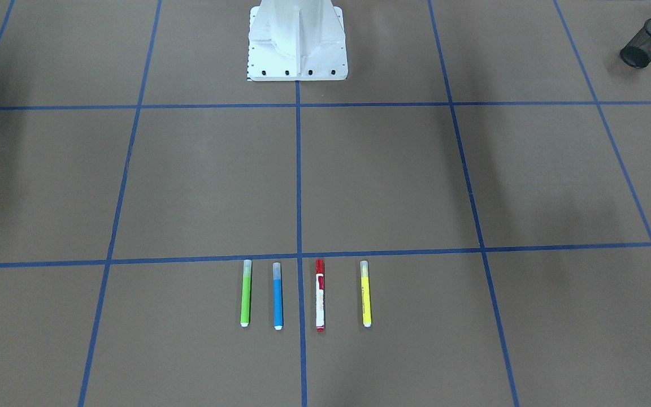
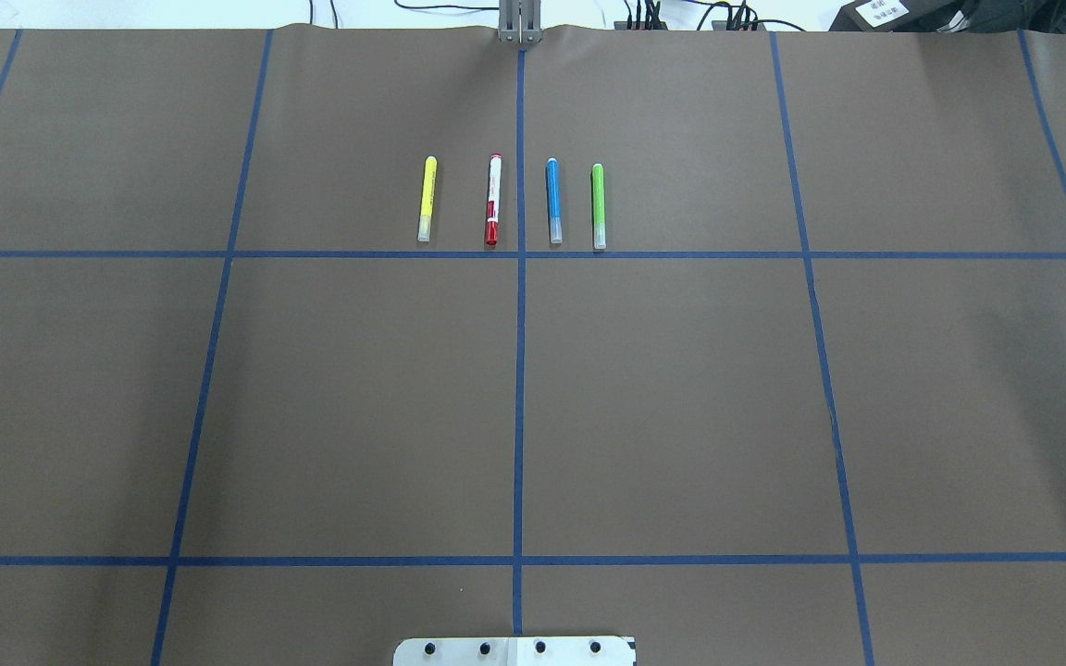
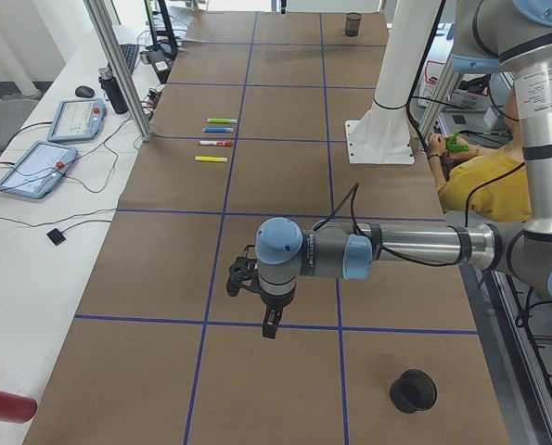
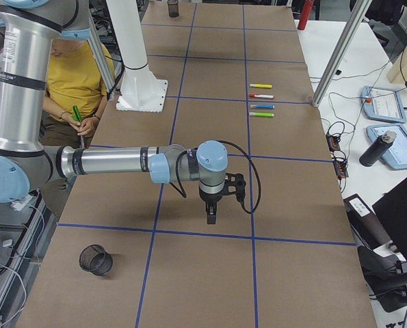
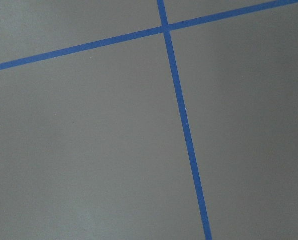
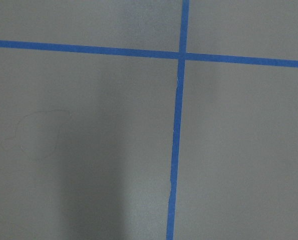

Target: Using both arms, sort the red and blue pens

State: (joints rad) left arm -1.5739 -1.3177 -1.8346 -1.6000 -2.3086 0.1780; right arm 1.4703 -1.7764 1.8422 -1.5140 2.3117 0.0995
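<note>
Table, red pen, blue pen, caps robotward

Lying in 1 row on brown table: green marker, blue pen, red pen, yellow marker; mesh cup well apart.

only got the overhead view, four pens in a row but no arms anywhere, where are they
Observer: The left tool hangs pointing down over the table, out past your frame's left side.
Operator: and the right one
Observer: The right tool hangs the same way at the opposite end, beside a tape crossing.
Operator: any bins to sort into
Observer: A black mesh cup sits at the left end and a second cup at the right end.
</note>
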